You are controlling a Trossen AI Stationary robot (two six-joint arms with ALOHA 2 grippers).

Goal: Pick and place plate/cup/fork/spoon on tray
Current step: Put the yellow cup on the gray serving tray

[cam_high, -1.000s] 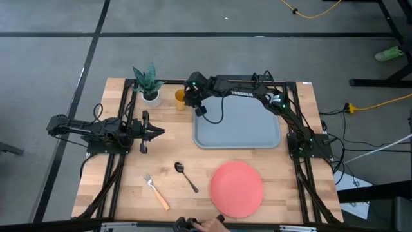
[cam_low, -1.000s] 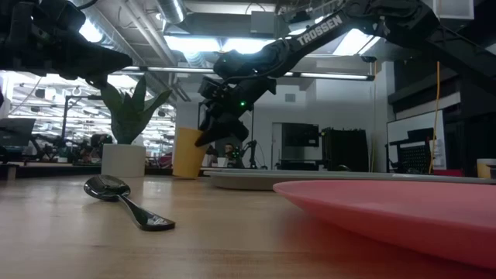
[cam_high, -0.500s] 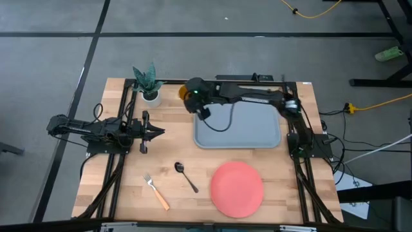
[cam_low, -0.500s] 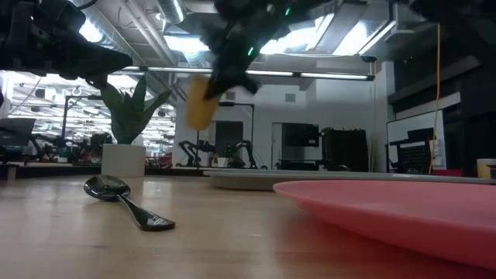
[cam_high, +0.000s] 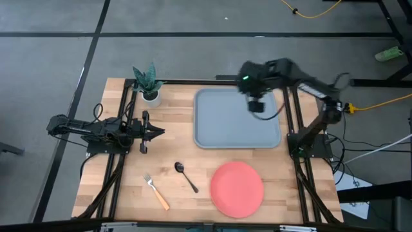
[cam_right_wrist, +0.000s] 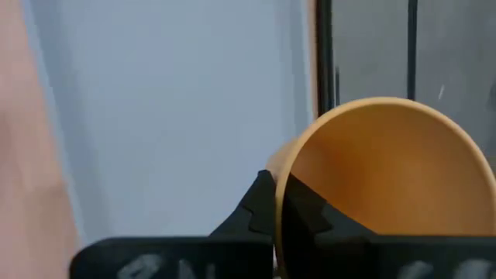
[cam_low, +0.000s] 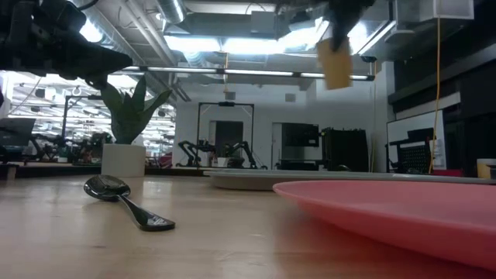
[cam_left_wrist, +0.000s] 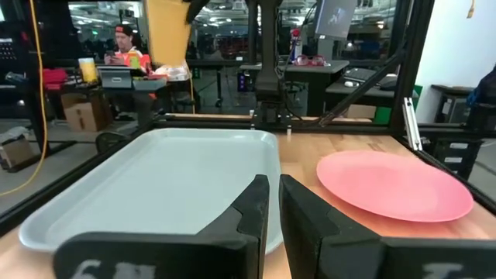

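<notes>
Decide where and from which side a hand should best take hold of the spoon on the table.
Grip the spoon by its thin handle, coming straight down from above. It lies flat on the table with free space around it, and the oval bowl is wider and rounded.

We see a grey floor (cam_high: 193, 58) with a yellow cable (cam_high: 315, 13) at one o'clock; ceiling lights (cam_low: 232, 45) glow overhead.

tool (cam_left_wrist: 271, 203) closed | tray (cam_left_wrist: 139, 186) ahead | plate (cam_left_wrist: 391, 184) beside | cup (cam_left_wrist: 168, 32) aloft

Dark jointed arms, black cables
</notes>
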